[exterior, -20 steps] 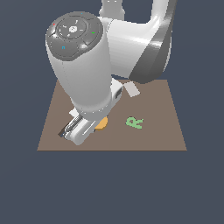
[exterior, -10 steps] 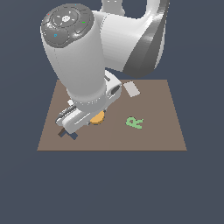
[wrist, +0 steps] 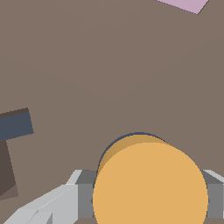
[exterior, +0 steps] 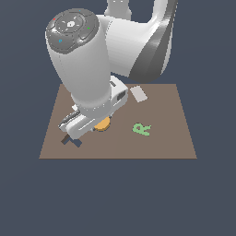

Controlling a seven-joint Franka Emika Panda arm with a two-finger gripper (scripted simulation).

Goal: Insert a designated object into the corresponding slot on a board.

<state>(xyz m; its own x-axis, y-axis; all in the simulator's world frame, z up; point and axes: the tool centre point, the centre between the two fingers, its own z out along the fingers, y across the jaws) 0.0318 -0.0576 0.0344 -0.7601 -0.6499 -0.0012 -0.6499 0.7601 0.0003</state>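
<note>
The orange disc (wrist: 148,183) fills the near part of the wrist view and sits between my gripper's (wrist: 149,202) two grey fingers (wrist: 83,197), which press on its sides. Only a thin dark arc of the round hole (wrist: 131,135) shows along the disc's edge; the rest is hidden under the disc. In the exterior view the disc (exterior: 103,124) peeks out under the white hand (exterior: 87,120), low on the brown board (exterior: 161,106). The fingertips are hidden there.
A dark T-shaped cutout (exterior: 70,140) lies at the board's near corner on the exterior view's left and shows in the wrist view (wrist: 14,126). A green letter R (exterior: 142,129) and a pink pentagon (exterior: 138,94) lie on the board. The pentagon's corner shows in the wrist view (wrist: 183,4).
The arm's big upper body has swung toward the exterior view's left and risen a little. The hand and the orange disc have shifted slightly the same way over the board.
</note>
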